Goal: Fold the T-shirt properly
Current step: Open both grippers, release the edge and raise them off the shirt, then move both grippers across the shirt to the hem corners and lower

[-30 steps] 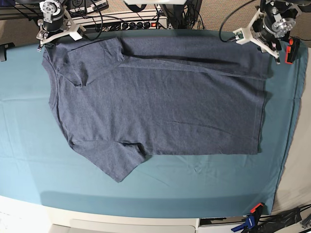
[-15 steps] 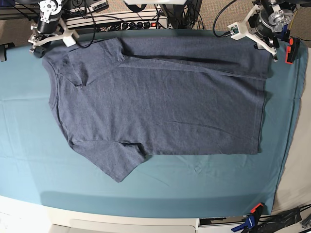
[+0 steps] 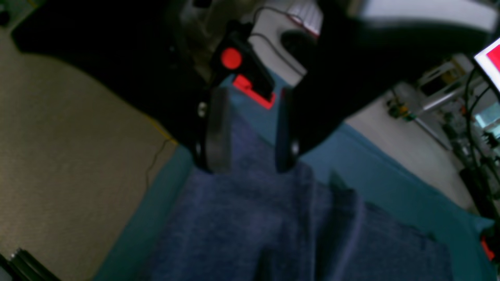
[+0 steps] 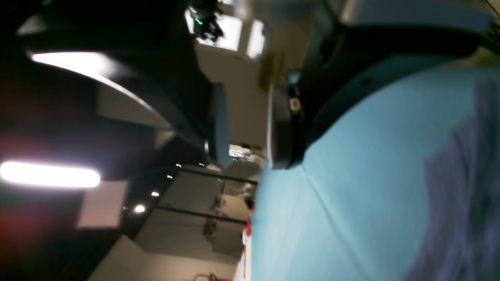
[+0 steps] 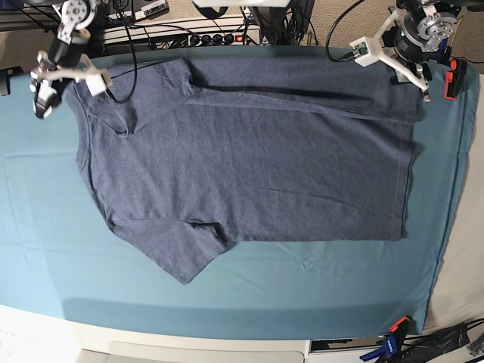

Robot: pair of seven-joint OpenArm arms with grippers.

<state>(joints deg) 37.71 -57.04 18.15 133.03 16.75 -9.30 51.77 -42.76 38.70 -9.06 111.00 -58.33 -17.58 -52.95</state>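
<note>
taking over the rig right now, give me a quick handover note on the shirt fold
Left gripper: jaws open, empty, hovering over the far hem corner of the T-shirt.
Right gripper: jaws open, empty, off the shirt by its collar end, over the teal cloth.
Shirt: lying flat across the cloth, collar toward the right arm's side, hem toward the left arm's.
Done: the far long edge is folded in over the body, far sleeve tucked with it.
Left: the near sleeve still sticks out, the near edge is unfolded, and no crosswise fold has been made yet.
</note>
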